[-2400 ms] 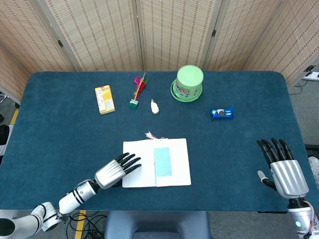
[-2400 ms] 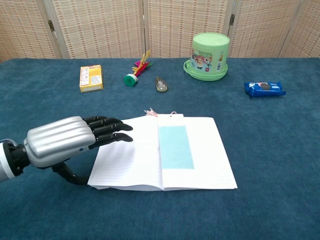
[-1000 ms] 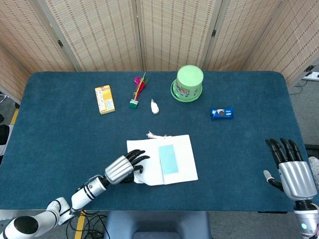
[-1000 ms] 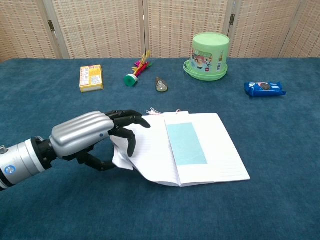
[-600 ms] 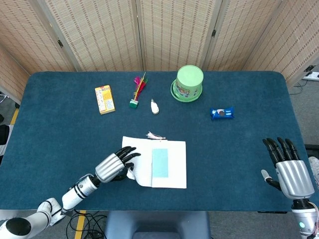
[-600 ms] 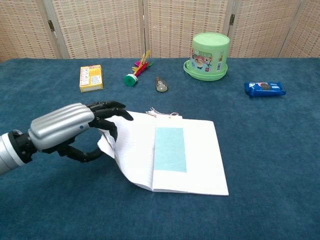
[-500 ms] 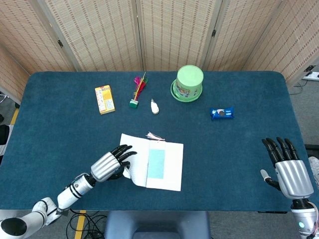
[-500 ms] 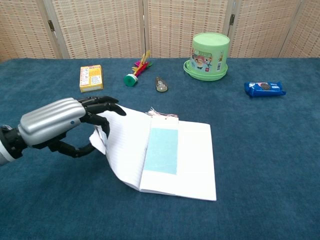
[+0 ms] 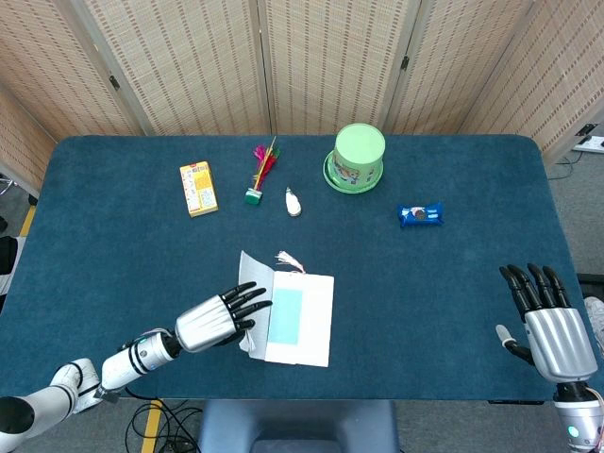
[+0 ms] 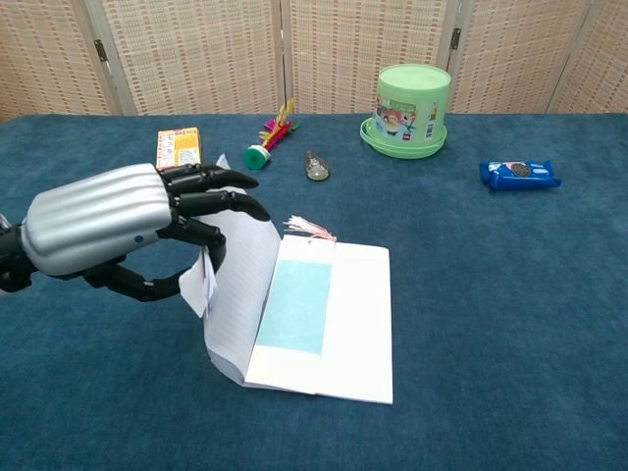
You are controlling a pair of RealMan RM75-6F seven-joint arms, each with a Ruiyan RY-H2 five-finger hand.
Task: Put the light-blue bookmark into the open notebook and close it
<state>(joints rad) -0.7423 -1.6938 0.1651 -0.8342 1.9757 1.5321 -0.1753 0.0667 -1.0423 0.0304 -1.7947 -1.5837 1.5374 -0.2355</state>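
The white notebook (image 9: 311, 321) lies near the table's front, its right page (image 10: 353, 324) flat. The light-blue bookmark (image 9: 285, 316) rests on that page next to the spine (image 10: 297, 307), its pink tassel (image 10: 307, 230) sticking out at the top. My left hand (image 10: 118, 231) holds the notebook's left half (image 10: 235, 285) raised nearly upright, fingers over its top edge and thumb behind it. In the head view this hand (image 9: 212, 321) sits just left of the book. My right hand (image 9: 545, 321) hovers at the table's front right with fingers spread, holding nothing.
Along the back of the table lie a yellow box (image 9: 198, 189), a feathered toy (image 9: 261, 170), a small white object (image 9: 293, 202), a green tub (image 9: 357, 158) and a blue snack packet (image 9: 420, 214). Folding screens stand behind the table.
The left hand has lifted the notebook's left half from flat to nearly upright, swinging it rightward toward the bookmark. The notebook has slid and turned a little. The right hand has barely moved.
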